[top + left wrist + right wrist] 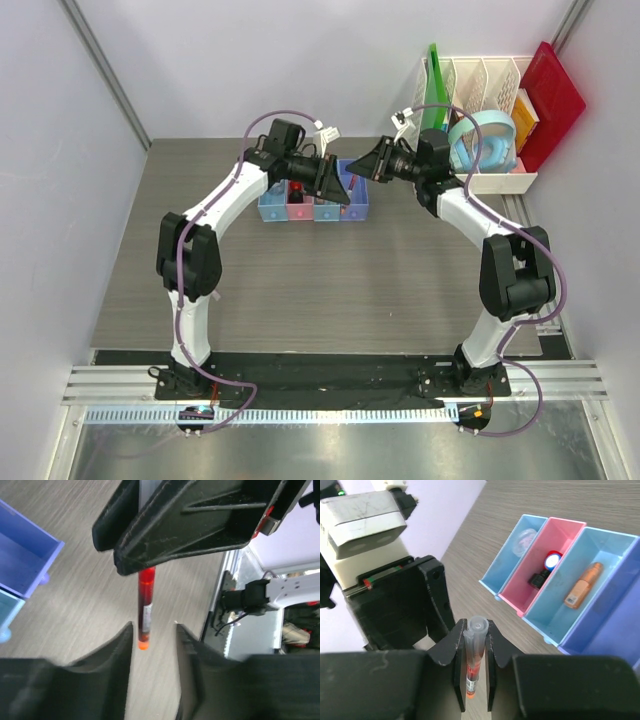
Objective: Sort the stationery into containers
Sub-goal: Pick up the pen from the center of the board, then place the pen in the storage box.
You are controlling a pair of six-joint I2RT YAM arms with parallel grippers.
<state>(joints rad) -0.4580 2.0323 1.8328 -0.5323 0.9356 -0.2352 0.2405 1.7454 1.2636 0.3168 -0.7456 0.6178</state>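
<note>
Dark red pen (473,667): held by the right gripper (475,626) above the bench (520,500), outside the bins.
Right gripper: jaws narrow, clamped on the pen.
Left gripper (153,627): jaws wide, one either side of the pen's lower tip.
Bins (567,523): at 2 o'clock from the pen in the right wrist view.
Orange marker (582,586): lying in the third bin.

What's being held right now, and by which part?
The right gripper clamps the pen near its clear-capped end. The left gripper is open around the pen's orange tip, not gripping it.
</note>
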